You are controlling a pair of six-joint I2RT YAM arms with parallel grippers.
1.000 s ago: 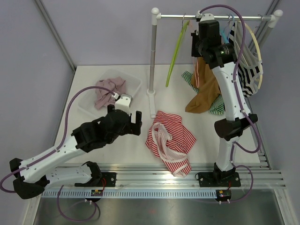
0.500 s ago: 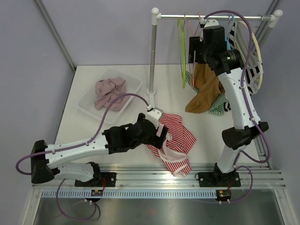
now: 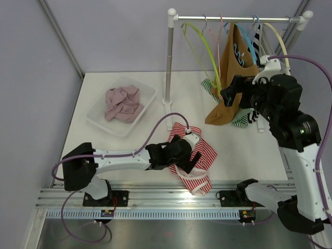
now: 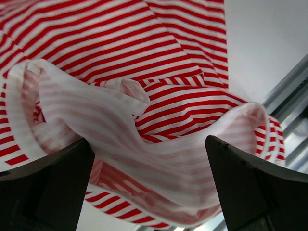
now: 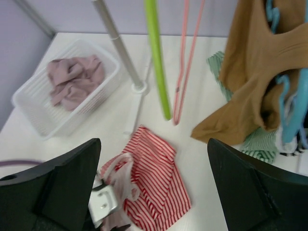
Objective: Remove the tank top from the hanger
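Note:
A red-and-white striped tank top [image 3: 199,150] lies crumpled on the table, off any hanger. My left gripper [image 3: 190,155] is above its near part, open, with a fold of striped cloth [image 4: 159,159] below the fingers [image 4: 48,192]. The right gripper [image 3: 232,93] hangs open in the air below the rail with nothing in it, looking down on the striped top [image 5: 159,178]. A brown top [image 3: 233,72] hangs from a blue hanger [image 3: 248,44], and its lower end rests on the table.
The rail [image 3: 233,19] also carries a green hanger [image 3: 205,49] and a pink hanger [image 3: 221,46], both bare, and a cream hanger [image 3: 279,39] with a black-and-white striped garment. The rack pole [image 3: 169,62] stands mid-table. A white basket [image 3: 96,122] of pink clothes sits left. A green striped garment [image 3: 241,119] lies beneath the brown top.
The right gripper has opened and moved away from the rail toward the near right. The left arm has swung from beside the basket over the striped top. The hangers have swung.

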